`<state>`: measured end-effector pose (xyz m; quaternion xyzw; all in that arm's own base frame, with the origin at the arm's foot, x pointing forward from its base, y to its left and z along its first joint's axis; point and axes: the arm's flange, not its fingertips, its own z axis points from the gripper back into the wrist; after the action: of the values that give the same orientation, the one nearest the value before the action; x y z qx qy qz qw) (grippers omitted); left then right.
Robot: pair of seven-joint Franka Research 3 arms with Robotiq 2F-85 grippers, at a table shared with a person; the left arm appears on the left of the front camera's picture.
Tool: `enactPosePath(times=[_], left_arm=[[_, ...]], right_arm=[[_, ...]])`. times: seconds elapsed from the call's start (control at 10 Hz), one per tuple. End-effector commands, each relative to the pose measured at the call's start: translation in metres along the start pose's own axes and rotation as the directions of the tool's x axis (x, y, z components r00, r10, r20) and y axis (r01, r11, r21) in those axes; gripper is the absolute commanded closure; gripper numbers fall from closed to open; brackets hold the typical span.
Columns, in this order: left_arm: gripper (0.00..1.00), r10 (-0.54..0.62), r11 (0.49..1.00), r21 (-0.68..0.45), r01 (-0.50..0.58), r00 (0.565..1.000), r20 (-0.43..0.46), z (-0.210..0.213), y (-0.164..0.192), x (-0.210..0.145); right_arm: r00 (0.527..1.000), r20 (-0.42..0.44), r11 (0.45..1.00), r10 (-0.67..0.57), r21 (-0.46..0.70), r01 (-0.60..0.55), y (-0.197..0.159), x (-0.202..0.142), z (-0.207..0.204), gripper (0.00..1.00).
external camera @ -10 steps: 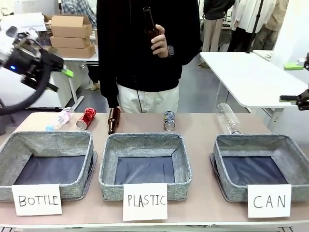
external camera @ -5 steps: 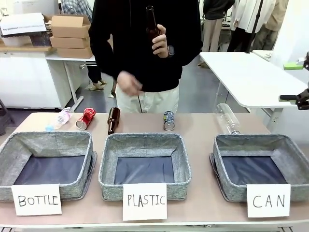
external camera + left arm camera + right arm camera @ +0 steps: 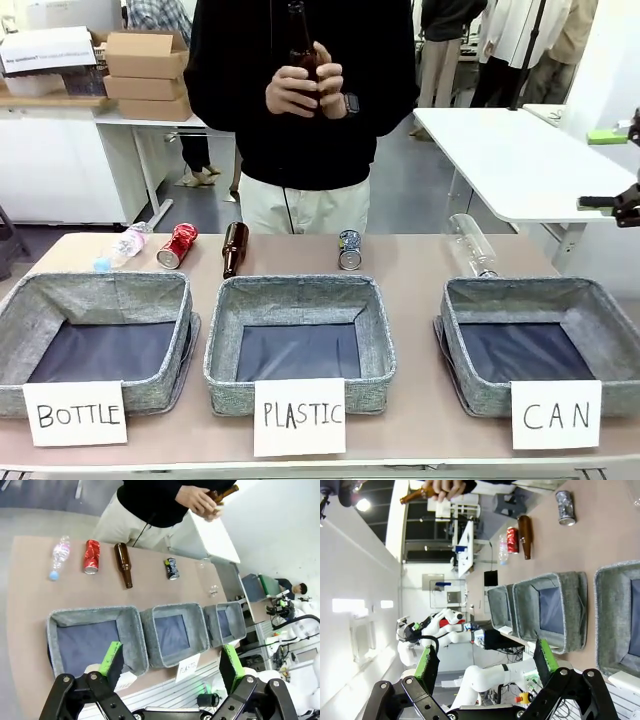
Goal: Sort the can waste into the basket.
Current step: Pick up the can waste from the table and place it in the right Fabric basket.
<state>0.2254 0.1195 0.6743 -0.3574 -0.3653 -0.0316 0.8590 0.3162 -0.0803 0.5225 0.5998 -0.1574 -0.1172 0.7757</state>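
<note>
- The left hand (image 3: 170, 652) is spread wide and holds nothing. It hangs high over the near side of the tabletop (image 3: 410, 262).
- The right hand (image 3: 485, 652) is also wide and empty, and it too is held high, well apart from the cans.
- The silver can (image 3: 350, 250) lies on its side at the far middle, beyond the PLASTIC basket (image 3: 372, 340). It seems the easier first pick for the right hand, which should close across the can's round body, not its ends.
- The red can (image 3: 178, 245) lies far left, between a clear plastic bottle (image 3: 125, 243) and a brown bottle (image 3: 235, 248). Come straight down so the fingers slip in beside it without nudging either bottle.
- The CAN basket (image 3: 452, 335) stands near right. Let go low over its dark lining.
- The person's hands (image 3: 305, 88) hold another bottle beyond the far edge, so keep the reach low.
</note>
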Motion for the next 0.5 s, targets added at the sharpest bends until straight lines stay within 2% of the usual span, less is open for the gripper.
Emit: enactPosePath(times=[0.0,0.4], left_arm=[[0.0,0.003,1.0,0.014,-0.003,1.0,0.0,0.0011,-0.0015,0.004],[0.0,0.003,1.0,0.014,-0.003,1.0,0.0,0.0011,-0.0015,0.004]], right_arm=[[1.0,-0.007,1.0,0.028,0.011,-0.028,0.0005,0.0023,0.0007,0.0],[1.0,-0.007,1.0,0.028,0.011,-0.028,0.0005,0.0023,0.0007,0.0]])
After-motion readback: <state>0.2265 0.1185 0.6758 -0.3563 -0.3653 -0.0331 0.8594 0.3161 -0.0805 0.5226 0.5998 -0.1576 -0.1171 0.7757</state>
